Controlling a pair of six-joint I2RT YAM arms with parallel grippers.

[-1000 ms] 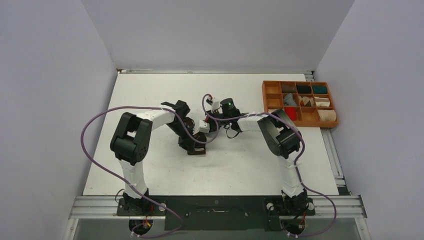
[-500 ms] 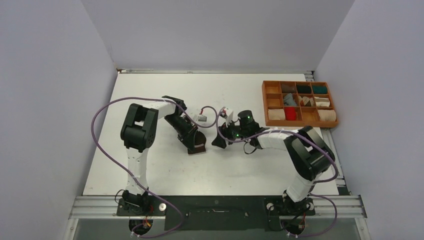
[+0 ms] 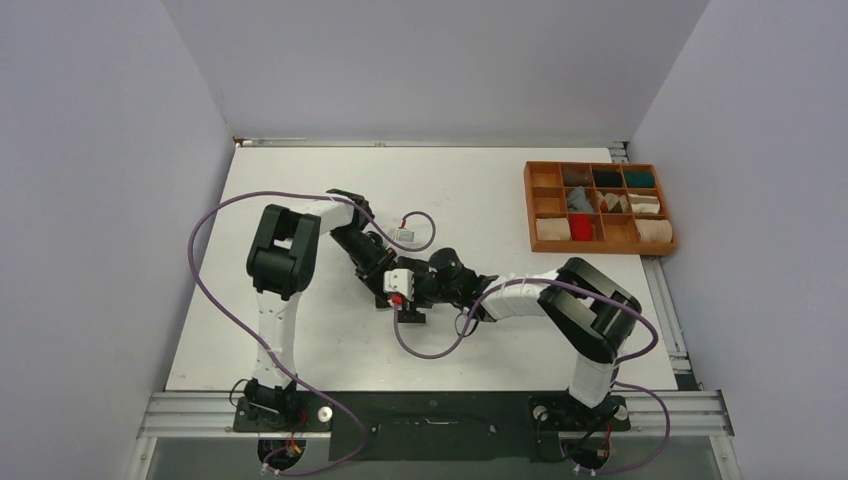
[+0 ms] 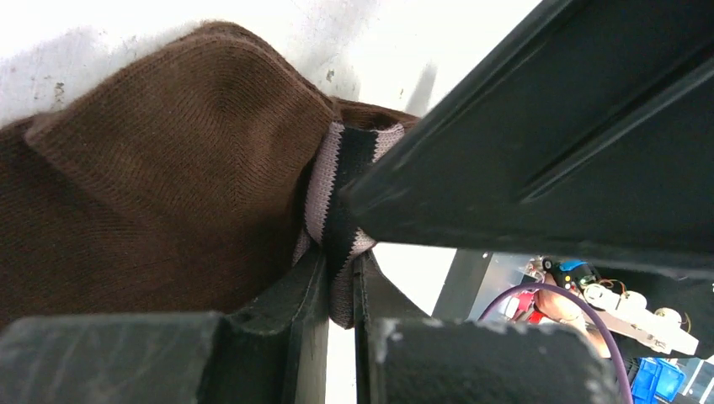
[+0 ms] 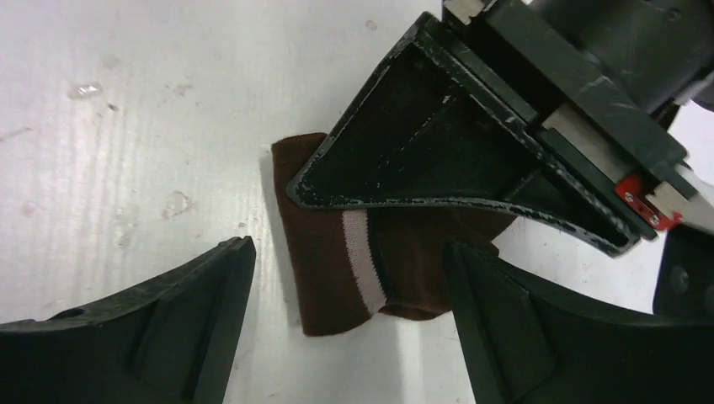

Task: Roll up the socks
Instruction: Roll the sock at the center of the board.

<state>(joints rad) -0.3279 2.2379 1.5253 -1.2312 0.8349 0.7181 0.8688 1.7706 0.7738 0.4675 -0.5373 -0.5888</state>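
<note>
A dark brown sock [image 4: 160, 194] with a pale-striped cuff [image 4: 335, 181] lies on the white table. My left gripper [image 4: 341, 282] is shut on that cuff, with fabric pinched between the jaws. From the right wrist view the same sock [image 5: 324, 269] sits folded under the left gripper [image 5: 429, 160]. My right gripper [image 5: 349, 332] stands open around the sock's near end, one finger on each side, touching nothing. In the top view both grippers meet mid-table, left [image 3: 383, 283] and right [image 3: 400, 303], hiding the sock. A grey sock [image 3: 578, 198] and a red sock [image 3: 581, 226] sit in the tray.
A wooden compartment tray [image 3: 527, 200] stands at the back right with beige, cream and teal rolled bundles. Purple cables [image 3: 430, 345] loop over the table around both arms. Grey walls close in the left, back and right sides.
The right arm swung round to the front right of the sock and rose a little. Its gripper went from shut to wide open. The left gripper kept its hold and barely shifted.
</note>
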